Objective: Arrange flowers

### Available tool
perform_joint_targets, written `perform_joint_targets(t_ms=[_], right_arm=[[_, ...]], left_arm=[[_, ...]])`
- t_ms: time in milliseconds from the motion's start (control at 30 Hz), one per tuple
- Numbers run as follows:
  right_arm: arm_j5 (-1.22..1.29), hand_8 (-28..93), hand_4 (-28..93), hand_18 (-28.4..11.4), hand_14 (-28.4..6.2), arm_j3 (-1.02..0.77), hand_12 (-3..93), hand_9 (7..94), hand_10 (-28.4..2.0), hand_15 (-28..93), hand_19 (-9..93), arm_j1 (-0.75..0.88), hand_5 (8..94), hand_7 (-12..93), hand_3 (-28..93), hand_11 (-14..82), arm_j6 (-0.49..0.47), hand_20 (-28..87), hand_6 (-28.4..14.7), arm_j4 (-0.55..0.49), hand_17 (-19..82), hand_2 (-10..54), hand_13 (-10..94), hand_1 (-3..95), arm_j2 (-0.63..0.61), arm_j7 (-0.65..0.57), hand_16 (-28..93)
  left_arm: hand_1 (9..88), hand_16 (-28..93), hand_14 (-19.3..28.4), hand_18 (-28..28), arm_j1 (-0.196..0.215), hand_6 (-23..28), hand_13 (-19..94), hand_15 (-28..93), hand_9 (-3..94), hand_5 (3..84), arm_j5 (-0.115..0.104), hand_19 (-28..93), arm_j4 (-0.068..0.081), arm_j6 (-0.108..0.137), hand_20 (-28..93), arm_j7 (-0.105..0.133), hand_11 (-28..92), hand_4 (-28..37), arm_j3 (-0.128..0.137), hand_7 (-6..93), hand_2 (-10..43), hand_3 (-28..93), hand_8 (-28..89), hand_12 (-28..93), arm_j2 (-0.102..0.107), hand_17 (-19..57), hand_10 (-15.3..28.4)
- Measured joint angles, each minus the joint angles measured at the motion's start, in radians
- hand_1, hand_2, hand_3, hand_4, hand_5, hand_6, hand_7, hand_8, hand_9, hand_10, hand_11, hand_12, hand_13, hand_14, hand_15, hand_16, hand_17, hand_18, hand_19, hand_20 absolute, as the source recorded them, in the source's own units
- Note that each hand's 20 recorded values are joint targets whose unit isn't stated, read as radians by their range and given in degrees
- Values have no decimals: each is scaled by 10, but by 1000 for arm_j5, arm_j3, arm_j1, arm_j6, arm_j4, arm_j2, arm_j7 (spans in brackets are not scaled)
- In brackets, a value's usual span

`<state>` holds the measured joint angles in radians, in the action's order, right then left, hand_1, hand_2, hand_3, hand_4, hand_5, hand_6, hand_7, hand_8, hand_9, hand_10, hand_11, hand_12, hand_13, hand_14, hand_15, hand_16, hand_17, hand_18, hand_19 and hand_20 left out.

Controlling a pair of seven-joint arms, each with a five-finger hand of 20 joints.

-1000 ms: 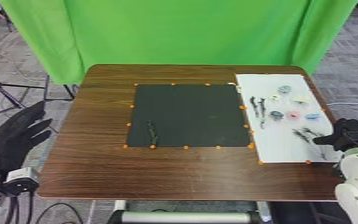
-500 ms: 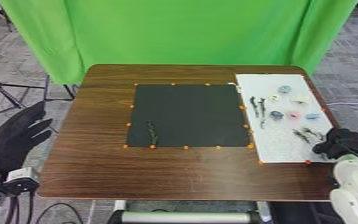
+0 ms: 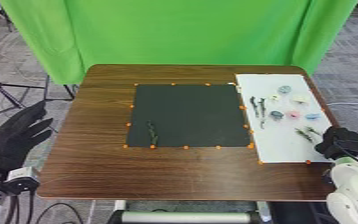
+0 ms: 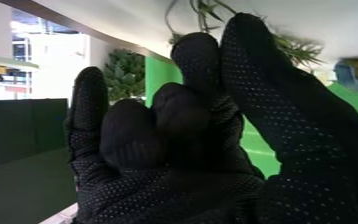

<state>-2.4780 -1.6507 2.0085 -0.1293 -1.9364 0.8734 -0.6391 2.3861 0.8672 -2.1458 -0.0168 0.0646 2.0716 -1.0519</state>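
Head view: high, facing forward-down; right wrist view: close along hand (image 3: 341, 141); shared: curtain (image 3: 189, 37).

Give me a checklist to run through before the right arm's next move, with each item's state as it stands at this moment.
1. First sprig lying on the dark mat: ok, near its lower left corner.
2. Right hand beside the leafy sprigs on the white sheet: ok.
3. Stem secured in the right hand: cannot tell.
4. Left hand clear of the mat: ok, off at the table's left side with its fingers straight.
5. Blossoms placed on the mat: not ok, the pink flower and blue flower lie on the sheet.
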Motion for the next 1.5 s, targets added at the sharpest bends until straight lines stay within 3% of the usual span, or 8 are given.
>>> perform_joint_targets(t_ms=[333,433,700,933,1067,1200,1300,1500], right_arm=[[127,235,-245,-178,-111,-23,522,739,-97,900,722,2,684,648,855,709,120,394,10,-83,242,-95,694,403,4,13,364],[96,-102,-281,-193,-130,-14,516,592,-129,862,682,-16,601,514,830,668,123,402,-21,-90,183,-95,571,269,2,2,350],[-93,-140,-283,-218,-163,-18,503,441,-196,830,652,-52,485,381,768,629,-226,397,-84,-98,129,-95,467,181,3,-156,308],[150,-122,-283,-218,-165,-28,489,416,-204,827,632,-77,470,354,697,623,-282,393,-92,-72,114,-95,441,175,18,-147,288],[139,-132,-282,-216,-157,-25,478,434,-192,828,629,-79,474,386,796,633,-298,395,-81,-56,118,-95,461,167,31,-118,277],[77,-177,-279,-208,-138,-2,478,507,-161,825,648,-90,522,501,849,649,-292,393,-46,-36,144,-95,517,272,31,-112,301],[34,114,-281,-196,-116,25,588,623,-115,843,679,-99,576,623,808,606,-252,390,0,-11,187,-95,608,416,30,-114,333],[44,174,-278,-189,-112,41,606,681,-103,872,700,-99,619,660,842,630,-169,395,14,14,211,-95,652,435,31,-107,350]], left_arm=[[231,39,114,187,0,10,148,220,175,223,0,392,0,0,69,0,151,-283,2,225,-67,709,-108,187,2,-89,84],[231,39,114,187,0,10,149,220,175,223,1,393,0,0,69,0,150,-283,2,225,-68,710,-107,188,2,-89,84],[231,39,114,187,3,9,149,219,176,223,5,393,0,0,69,-1,150,-283,2,227,-67,709,-108,188,1,-89,85],[230,39,114,187,4,10,149,220,176,223,7,393,0,0,69,-1,151,-283,2,226,-68,711,-109,189,1,-90,85],[231,39,115,187,3,9,149,220,176,223,7,393,0,0,69,-1,151,-283,1,225,-66,710,-108,188,0,-90,85],[232,38,114,187,3,9,148,220,176,223,7,392,0,0,69,-1,152,-283,1,226,-66,708,-108,188,0,-90,85],[232,38,115,187,3,9,148,219,176,223,7,392,0,0,69,-1,152,-283,0,226,-66,709,-108,188,0,-90,85],[232,39,114,187,4,10,149,220,176,224,7,392,-1,0,69,-2,152,-283,0,225,-64,709,-108,188,-1,-90,85]])
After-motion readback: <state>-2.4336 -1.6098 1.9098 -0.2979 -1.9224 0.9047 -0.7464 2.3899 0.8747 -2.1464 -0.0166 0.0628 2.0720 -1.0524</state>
